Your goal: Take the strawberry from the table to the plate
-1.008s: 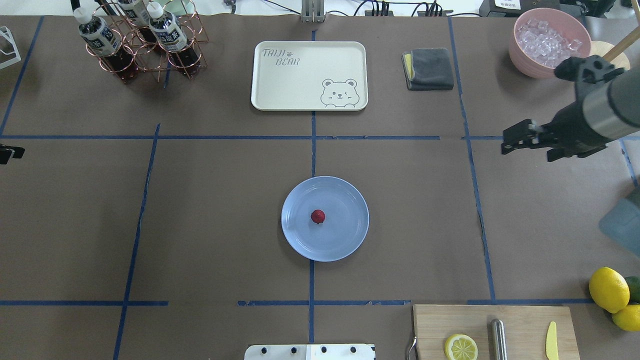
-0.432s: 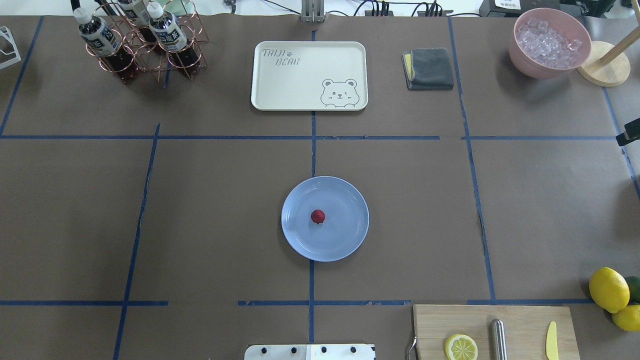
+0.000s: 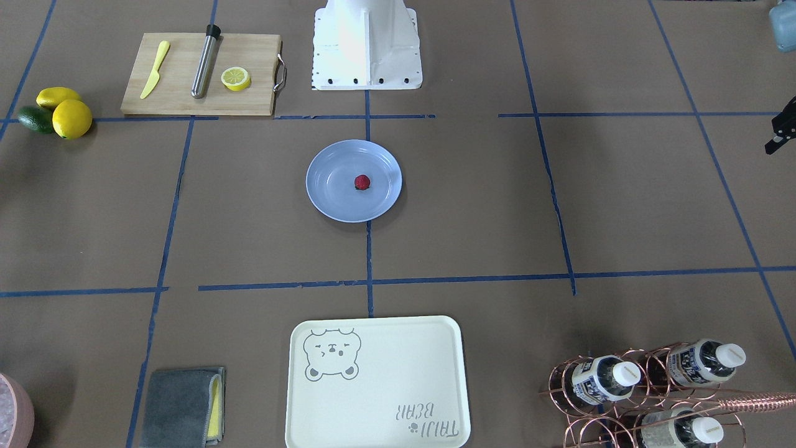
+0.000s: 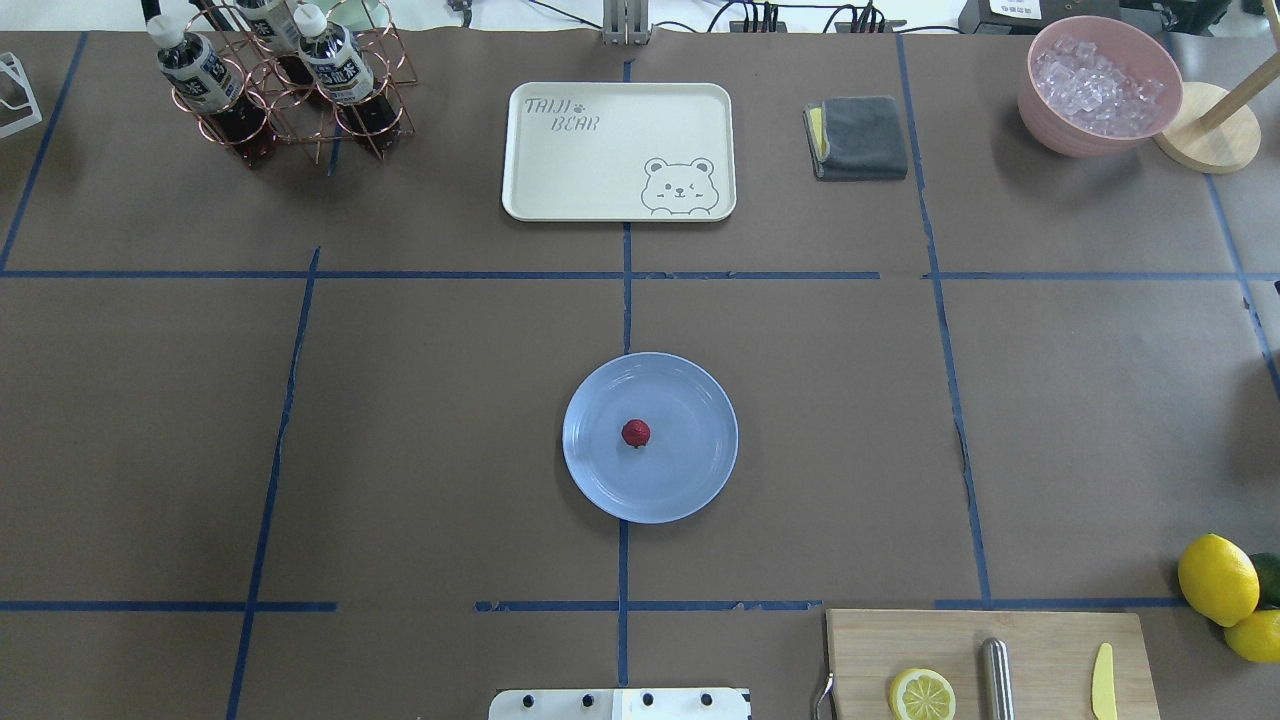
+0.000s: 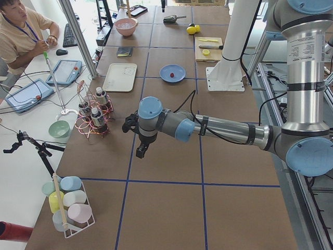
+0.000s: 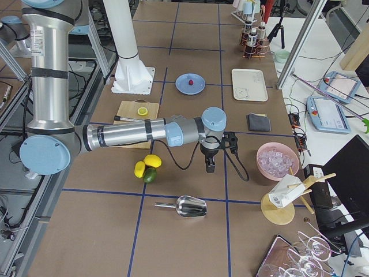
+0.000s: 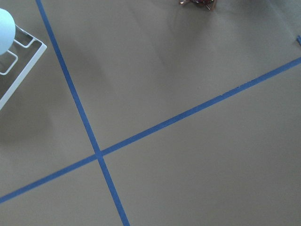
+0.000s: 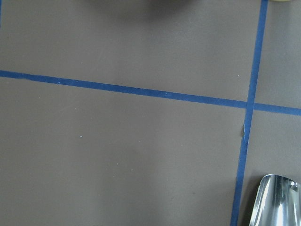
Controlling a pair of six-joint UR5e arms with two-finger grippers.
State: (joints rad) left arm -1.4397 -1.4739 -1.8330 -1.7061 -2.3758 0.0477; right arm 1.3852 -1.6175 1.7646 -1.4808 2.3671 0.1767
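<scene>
The strawberry point(image 4: 636, 433), small and dark red, lies near the middle of the pale blue plate point(image 4: 690, 485), which rests on the brown table point(image 4: 430, 400); the front-facing view shows the same strawberry point(image 3: 362, 182) on the plate point(image 3: 329, 202). No gripper is near it. My left gripper point(image 5: 139, 152) hangs pointing down over the table's far left end, with only a black edge of it point(image 3: 782, 134) in the front-facing view. My right gripper point(image 6: 210, 167) hangs over the right end, near the lemons. I cannot tell whether either is open or shut. Neither wrist view shows fingers.
At the back stand a cream bear tray point(image 4: 600, 170), a copper bottle rack point(image 4: 280, 80), a grey cloth point(image 4: 858, 138) and a pink bowl of ice point(image 4: 1098, 85). A cutting board point(image 4: 1040, 650) and lemons point(image 4: 1218, 578) sit front right. A metal scoop point(image 6: 187, 206) lies beyond them.
The right arm has pulled back rightwards and left the overhead view. The black tip at that view's left edge has also gone. Strawberry and plate have not moved.
</scene>
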